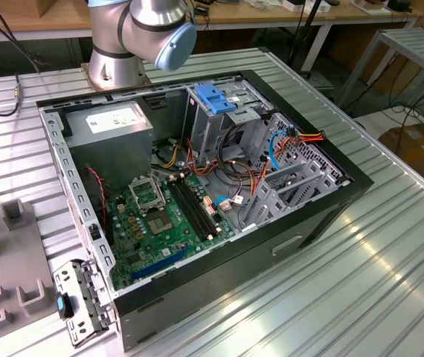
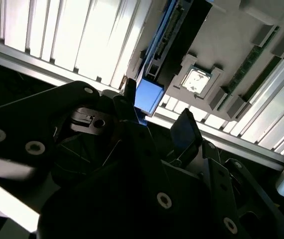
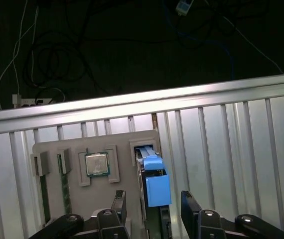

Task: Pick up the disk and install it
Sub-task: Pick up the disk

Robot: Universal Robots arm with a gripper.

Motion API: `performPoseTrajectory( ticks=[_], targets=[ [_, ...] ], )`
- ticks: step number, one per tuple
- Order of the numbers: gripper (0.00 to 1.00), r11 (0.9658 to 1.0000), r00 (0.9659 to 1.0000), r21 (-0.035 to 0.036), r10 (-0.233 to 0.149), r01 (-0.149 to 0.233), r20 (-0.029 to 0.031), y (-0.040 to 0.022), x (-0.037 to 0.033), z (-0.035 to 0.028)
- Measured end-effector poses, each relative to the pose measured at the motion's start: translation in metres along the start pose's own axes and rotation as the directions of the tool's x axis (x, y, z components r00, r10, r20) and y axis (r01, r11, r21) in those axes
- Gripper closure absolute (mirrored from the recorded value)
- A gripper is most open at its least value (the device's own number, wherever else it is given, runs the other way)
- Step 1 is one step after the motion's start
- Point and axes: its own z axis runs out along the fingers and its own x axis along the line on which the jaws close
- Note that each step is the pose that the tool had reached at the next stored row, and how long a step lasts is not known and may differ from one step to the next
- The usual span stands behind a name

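Disk (image 3: 152, 167) stands on edge in a narrow slot of the grey holder plate (image 3: 122, 149), its bright blue rail end sticking up out of the slot; the second wrist view also shows that blue end (image 2: 148, 97) beside the plate. The gripper (image 3: 154, 201) hangs right over the slot with its jaws released. One black finger (image 3: 119, 203) is on the side of the disk towards the plate's middle and the other finger (image 3: 189, 206) is on the side away from it, each with a clear gap to the blue rail, so nothing is grasped. A square processor chip (image 3: 96, 164) sits in a pocket of the same plate, near the disk's slot. The plate lies flat on a ribbed aluminium table (image 3: 241, 134), close to the table's edge, with dark floor and loose cables (image 3: 37, 59) beyond that edge. In the exterior view an open computer case (image 1: 323, 216) lies on the ribbed table; the plate lies beside it, to its left in that view.
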Motion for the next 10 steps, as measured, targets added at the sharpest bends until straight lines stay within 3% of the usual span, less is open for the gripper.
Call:
performPoseTrajectory(
  ticks=[9,10],
  targets=[
    [0.44,1.0000,1.0000,0.0000,0.000,0.000,0.0000,0.0024,-0.0013,0.0169],
    [0.44,1.0000,1.0000,0.0000,0.000,0.000,0.0000,0.0031,-0.0011,0.0210]
  ],
)
